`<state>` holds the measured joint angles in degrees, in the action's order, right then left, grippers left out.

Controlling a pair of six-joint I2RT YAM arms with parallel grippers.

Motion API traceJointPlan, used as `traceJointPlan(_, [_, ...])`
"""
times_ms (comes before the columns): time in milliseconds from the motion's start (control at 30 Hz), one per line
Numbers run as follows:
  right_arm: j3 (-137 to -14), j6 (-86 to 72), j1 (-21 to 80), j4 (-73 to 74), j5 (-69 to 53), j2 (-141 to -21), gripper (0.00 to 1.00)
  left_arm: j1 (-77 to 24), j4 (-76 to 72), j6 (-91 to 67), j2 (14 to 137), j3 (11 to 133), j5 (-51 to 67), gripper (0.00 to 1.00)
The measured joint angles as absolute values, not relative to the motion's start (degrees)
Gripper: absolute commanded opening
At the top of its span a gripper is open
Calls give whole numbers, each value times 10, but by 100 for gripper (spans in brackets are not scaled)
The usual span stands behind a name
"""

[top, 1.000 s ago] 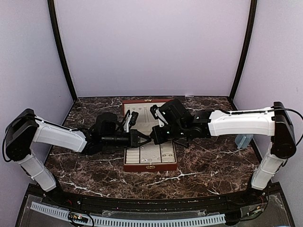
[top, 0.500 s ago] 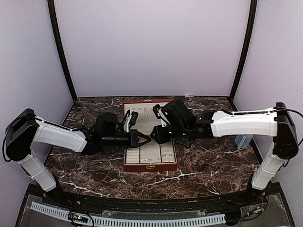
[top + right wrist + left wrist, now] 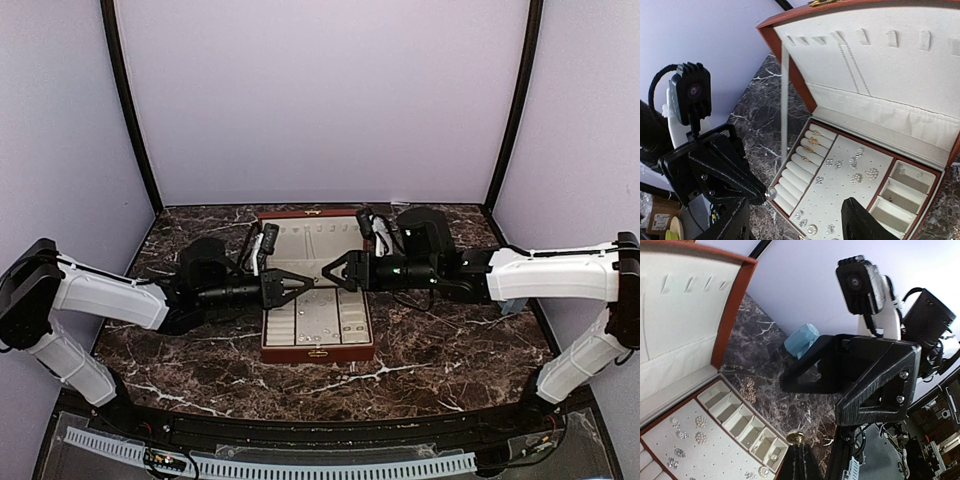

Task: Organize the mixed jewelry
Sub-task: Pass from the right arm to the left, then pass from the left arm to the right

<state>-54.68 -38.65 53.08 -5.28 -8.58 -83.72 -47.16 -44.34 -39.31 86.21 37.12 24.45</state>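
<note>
The mixed jewelry lies in the open reddish-brown box (image 3: 317, 352): silvery studs (image 3: 856, 172) on the cream pad, gold rings (image 3: 811, 145) in the roll slots, and a thin chain (image 3: 850, 60) on the lid lining. My left gripper (image 3: 300, 283) hovers over the box's left side, shut on a small round stud (image 3: 771, 192). The left wrist view shows that stud (image 3: 796, 437) at the tips of the left gripper (image 3: 800, 452). My right gripper (image 3: 333, 271) faces it from the right with a small gap between them. The right gripper (image 3: 795, 222) is open and holds nothing.
The upright lid (image 3: 312, 236) stands behind both grippers. Small compartments (image 3: 742, 420) run along the box's right side. A pale blue object (image 3: 512, 298) sits on the marble table (image 3: 440, 350) near the right arm. Lilac walls enclose the table.
The right gripper has opened and drawn back to the right, away from the left gripper's tips. The left gripper stays shut on the stud and has risen a little.
</note>
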Motion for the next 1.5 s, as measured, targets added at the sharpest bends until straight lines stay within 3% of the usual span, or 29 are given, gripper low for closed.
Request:
traceJointPlan(233, [-529, -420, 528, -170, -199, -831, 63, -472, -527, -374, 835, 354, 281, 0])
traceJointPlan(533, [-526, -443, 528, -235, -256, -840, 51, -472, -575, -371, 833, 343, 309, 0])
traceJointPlan(800, [-526, -452, 528, -245, -274, -850, 29, -476, -587, -370, 833, 343, 314, 0])
traceJointPlan(933, [-526, -454, 528, -245, -278, -854, 23, -476, -587, -370, 833, 343, 313, 0])
traceJointPlan(1500, [-511, -457, 528, -258, -280, -852, 15, -478, -587, -370, 829, 333, 308, 0])
